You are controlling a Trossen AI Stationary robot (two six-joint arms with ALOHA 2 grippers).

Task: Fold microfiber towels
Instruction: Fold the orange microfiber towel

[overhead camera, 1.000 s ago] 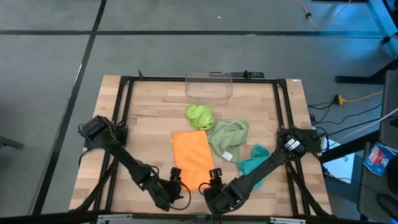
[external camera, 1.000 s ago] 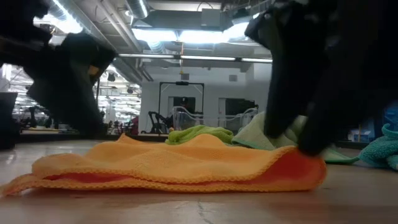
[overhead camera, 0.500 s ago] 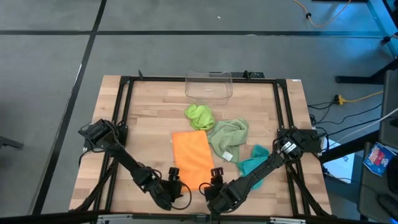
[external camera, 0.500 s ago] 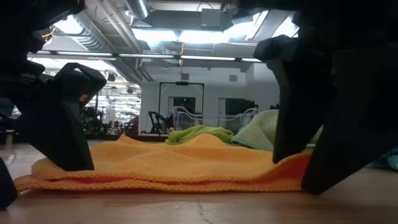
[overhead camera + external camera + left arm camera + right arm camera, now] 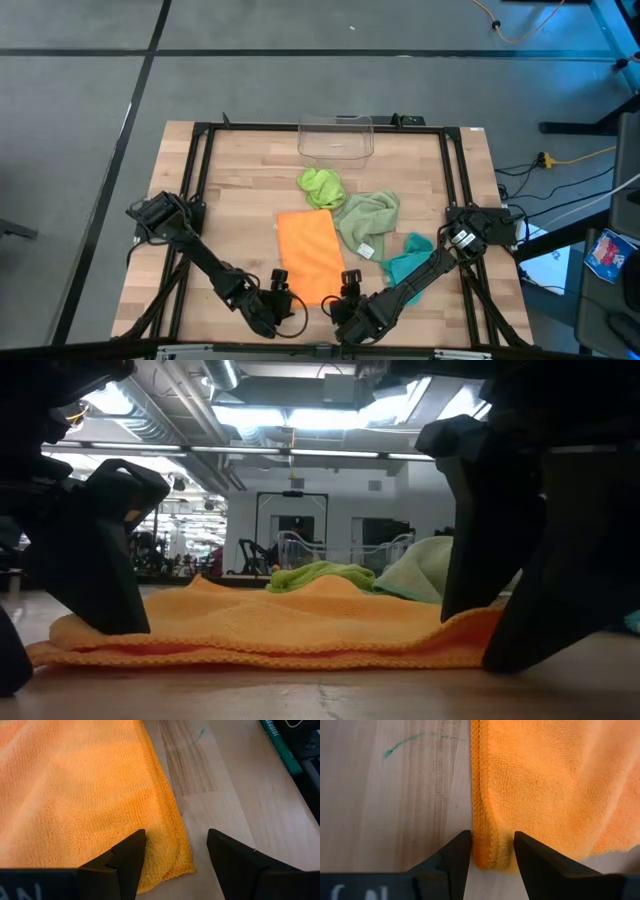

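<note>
Wrist views: orange towel (image 5: 75,795) corners between open jaws.

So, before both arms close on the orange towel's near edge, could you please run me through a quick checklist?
1. Left claw open around the near corner of the orange towel: ok, the corner lies between its fingers.
2. Right claw straddling the other near corner: ok, the hem sits between the fingers, not yet pinched.
3. Both claws down at the table: ok in the low view.
4. Orange towel lying flat: ok, only slight ripples.
5. Sage towel clear of the orange one: cannot tell, their edges meet.
6. Lime towel and teal towel out of the claws' way: ok.
</note>
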